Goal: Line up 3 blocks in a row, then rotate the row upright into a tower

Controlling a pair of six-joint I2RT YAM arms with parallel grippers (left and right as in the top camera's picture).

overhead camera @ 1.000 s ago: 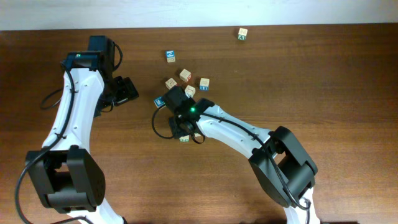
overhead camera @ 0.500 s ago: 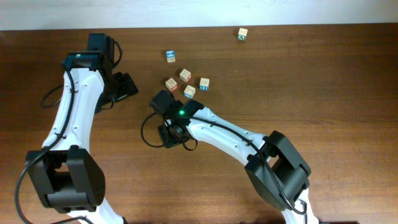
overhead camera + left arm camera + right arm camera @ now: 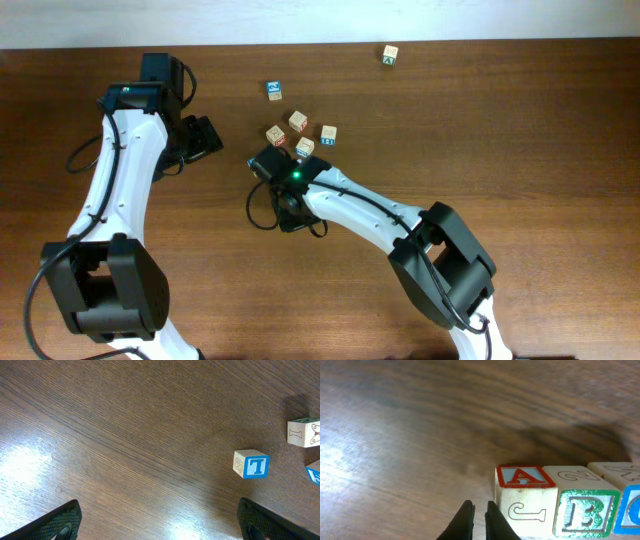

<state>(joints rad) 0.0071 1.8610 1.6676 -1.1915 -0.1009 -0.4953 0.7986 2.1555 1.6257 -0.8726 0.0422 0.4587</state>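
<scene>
In the right wrist view a row of cubes sits just right of my right gripper [image 3: 479,521]. The row holds a cube with a red "A" top [image 3: 525,491], the block with the green "B" face [image 3: 585,512], and a blue-faced block [image 3: 631,510] cut by the frame edge. The slim fingers [image 3: 466,521] stand shut with nothing between them, beside the "A" cube. From overhead the right gripper [image 3: 288,212] hides that row. A pale block with a green mark [image 3: 390,54] lies far back. My left gripper [image 3: 205,142] is open over bare wood.
Loose cubes cluster behind the right wrist: a blue-faced one [image 3: 274,91], pale ones [image 3: 298,121] [image 3: 276,133] [image 3: 305,147] and one with a blue letter [image 3: 328,133]. The left wrist view shows a blue "T" cube [image 3: 251,464] and a cube [image 3: 305,432] with a bone drawing.
My right gripper has closed from half open to shut, and its wrist swung left, then back a little. The cube seen at its tips earlier is now hidden overhead. The left arm stayed still.
</scene>
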